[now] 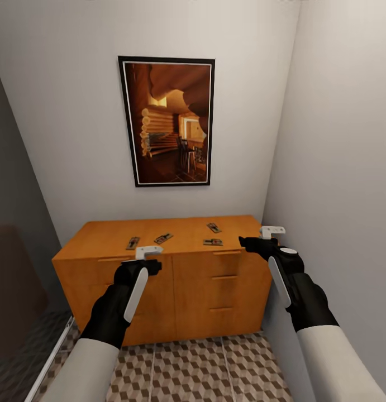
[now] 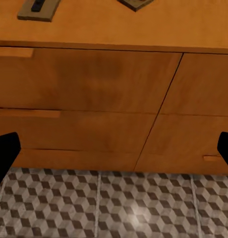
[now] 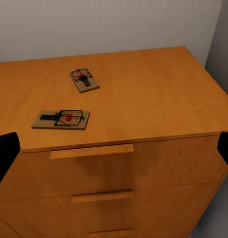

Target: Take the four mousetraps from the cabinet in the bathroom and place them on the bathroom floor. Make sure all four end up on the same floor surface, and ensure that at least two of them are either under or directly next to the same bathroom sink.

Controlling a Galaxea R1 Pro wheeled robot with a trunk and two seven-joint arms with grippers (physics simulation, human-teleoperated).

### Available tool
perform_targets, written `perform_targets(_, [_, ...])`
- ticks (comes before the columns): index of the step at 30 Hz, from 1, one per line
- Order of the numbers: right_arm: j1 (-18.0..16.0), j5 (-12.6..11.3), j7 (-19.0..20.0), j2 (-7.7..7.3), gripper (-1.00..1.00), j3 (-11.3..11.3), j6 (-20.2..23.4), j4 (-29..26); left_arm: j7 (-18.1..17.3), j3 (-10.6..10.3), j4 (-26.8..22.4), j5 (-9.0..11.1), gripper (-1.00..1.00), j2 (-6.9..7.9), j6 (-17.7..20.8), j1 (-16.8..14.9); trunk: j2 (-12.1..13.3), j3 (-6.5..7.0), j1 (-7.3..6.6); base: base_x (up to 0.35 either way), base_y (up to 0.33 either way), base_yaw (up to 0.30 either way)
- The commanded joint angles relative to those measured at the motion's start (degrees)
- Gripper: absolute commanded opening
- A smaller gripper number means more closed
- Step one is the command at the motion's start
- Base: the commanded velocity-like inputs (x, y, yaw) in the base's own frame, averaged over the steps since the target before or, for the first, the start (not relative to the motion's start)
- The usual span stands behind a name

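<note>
Reaching for the first of the mousetraps (image 1: 213, 242) on the cabinet (image 1: 159, 279).
All four lie spread across the surface; both my jaws, left (image 1: 148, 252) and right (image 1: 272, 230), stand wide and empty. Next I must lower the right onto the nearest trap.

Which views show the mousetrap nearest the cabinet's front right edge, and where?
Head view: front-right mousetrap on the cabinet top, ahead of the right gripper.
Right wrist view: nearer of two traps, above the top drawer handle.
Left wrist view: cannot match it.
Shared landmark: the cabinet's front edge.
</note>
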Motion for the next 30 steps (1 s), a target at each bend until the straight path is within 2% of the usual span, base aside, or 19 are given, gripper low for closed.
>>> perform_targets(1, [-0.04,-0.46,-0.12,-0.03,1.0,0.03,0.25,-0.06,1.05,-0.14,-0.12,0.62,1.0,0.0,0.18,-0.04,0.37,0.11,-0.22,0.0,0.0,0.0])
perform_targets(9, [-0.04,0.12,-0.11,-0.03,1.0,0.05,0.25,-0.05,2.71,-0.37,-0.33,0.67,1.0,0.0,0.36,-0.04,3.58,1.54,-1.98,0.0,0.0,0.0])
perform_targets(21, [-0.04,3.72,-0.11,-0.03,1.0,0.14,0.19,-0.05,3.56,-0.25,-0.39,0.53,1.0,0.0,0.19,-0.04,8.39,3.7,-4.61,0.0,0.0,0.0])
perform_targets(30, [-0.04,4.61,0.08,0.01,1.0,-0.02,-0.01,-0.05,5.3,-0.12,-0.35,0.69,1.0,0.0,0.08,-0.08,12.0,5.31,-6.59,0.0,0.0,0.0])
